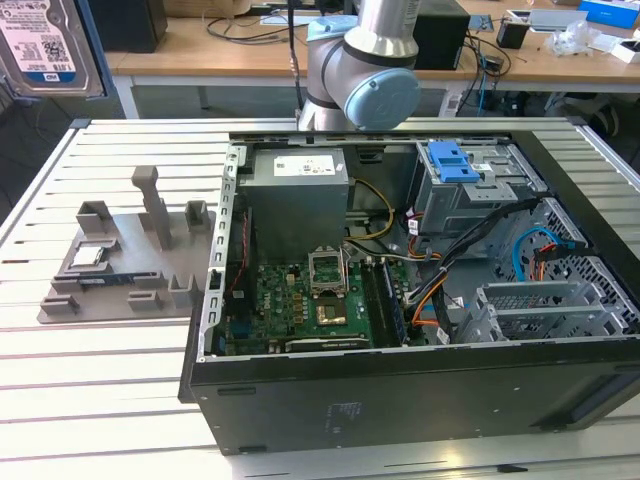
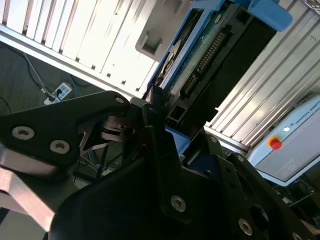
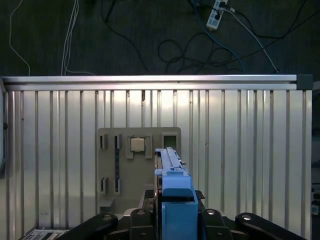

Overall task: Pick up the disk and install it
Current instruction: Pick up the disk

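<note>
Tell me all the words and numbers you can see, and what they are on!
Disk label: "WD"; other print and barcodes, too blurred to read.
Power supply sticker: too small to read.
Case front sticker: too small to read.
Grey pendant in the second wrist view: a line of letters, "UNIVERSAL ROBOTS".
Nothing else is clear enough to quote.

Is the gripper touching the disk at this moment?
Touching. In the first wrist view the gripper clamps the disk from both sides, holding it edge-up well above the table.
</note>
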`<state>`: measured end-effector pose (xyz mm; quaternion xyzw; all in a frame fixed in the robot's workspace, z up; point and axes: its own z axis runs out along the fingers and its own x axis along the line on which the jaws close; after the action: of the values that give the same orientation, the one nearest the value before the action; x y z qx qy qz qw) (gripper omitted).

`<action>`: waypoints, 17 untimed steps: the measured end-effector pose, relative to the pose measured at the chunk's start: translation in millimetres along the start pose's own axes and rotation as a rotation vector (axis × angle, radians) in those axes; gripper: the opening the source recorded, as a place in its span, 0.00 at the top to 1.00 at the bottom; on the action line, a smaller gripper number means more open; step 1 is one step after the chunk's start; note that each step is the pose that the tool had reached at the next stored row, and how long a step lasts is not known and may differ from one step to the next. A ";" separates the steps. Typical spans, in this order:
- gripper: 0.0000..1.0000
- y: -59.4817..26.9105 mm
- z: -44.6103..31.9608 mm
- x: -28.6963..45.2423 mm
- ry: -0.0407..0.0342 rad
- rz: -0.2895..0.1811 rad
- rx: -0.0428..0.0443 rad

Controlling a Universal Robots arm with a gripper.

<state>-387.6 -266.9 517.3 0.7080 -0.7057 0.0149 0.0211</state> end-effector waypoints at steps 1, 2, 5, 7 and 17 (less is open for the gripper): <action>0.63 0.0 -1.8 0.1 0.0000 0.000 -0.0001; 0.63 0.0 -3.9 0.2 0.0000 0.000 0.0000; 0.63 0.1 -10.5 0.5 0.0000 0.000 -0.0001; 0.63 0.1 -14.1 0.6 -0.0003 0.000 -0.0001; 0.63 0.1 -13.9 7.2 -0.0639 -0.001 0.0001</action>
<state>-387.6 -273.3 531.5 0.7083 -0.7059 -0.0077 -0.0015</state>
